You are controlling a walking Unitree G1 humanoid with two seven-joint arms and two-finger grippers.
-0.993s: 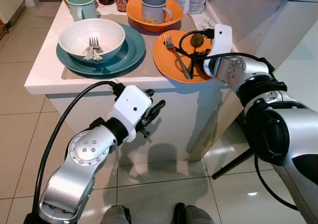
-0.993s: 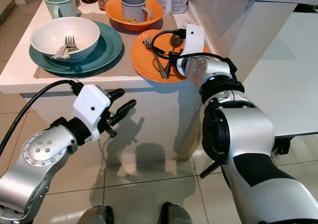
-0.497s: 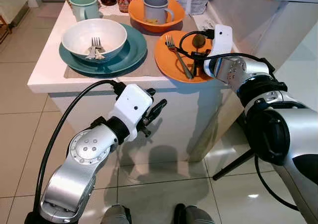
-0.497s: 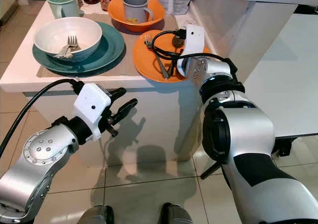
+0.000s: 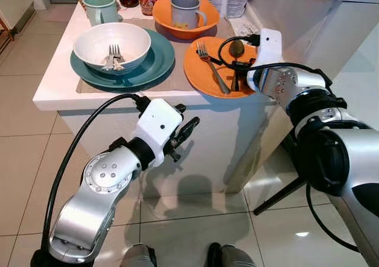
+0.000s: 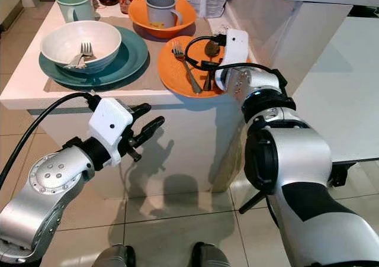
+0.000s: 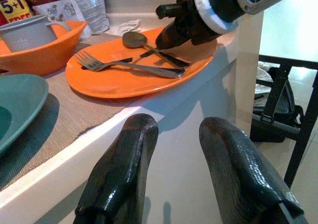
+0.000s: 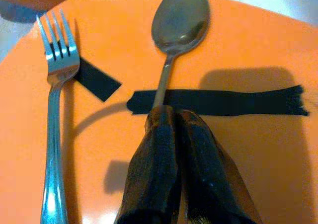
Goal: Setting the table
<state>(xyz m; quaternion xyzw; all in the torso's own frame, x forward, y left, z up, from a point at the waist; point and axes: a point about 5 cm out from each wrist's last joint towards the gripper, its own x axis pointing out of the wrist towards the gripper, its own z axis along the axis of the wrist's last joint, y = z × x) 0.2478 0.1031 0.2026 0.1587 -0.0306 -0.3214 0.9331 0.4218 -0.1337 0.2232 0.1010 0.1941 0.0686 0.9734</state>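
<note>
Now right gripper (image 8: 171, 122) on spoon (image 8: 174, 40)

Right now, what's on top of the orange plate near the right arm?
On the orange plate lie a fork, a spoon and strips of black tape. The right claw is shut on the spoon's handle, hiding most of it.

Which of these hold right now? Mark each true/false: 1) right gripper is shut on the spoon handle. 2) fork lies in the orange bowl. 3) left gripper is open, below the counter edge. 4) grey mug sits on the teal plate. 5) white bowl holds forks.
1) True: the right gripper is closed on the spoon handle over the orange plate.
2) False: the fork lies on the orange plate.
3) True: the left gripper is open, below the counter edge.
4) False: the grey mug stands in the orange bowl.
5) True: the white bowl holds forks.
</note>
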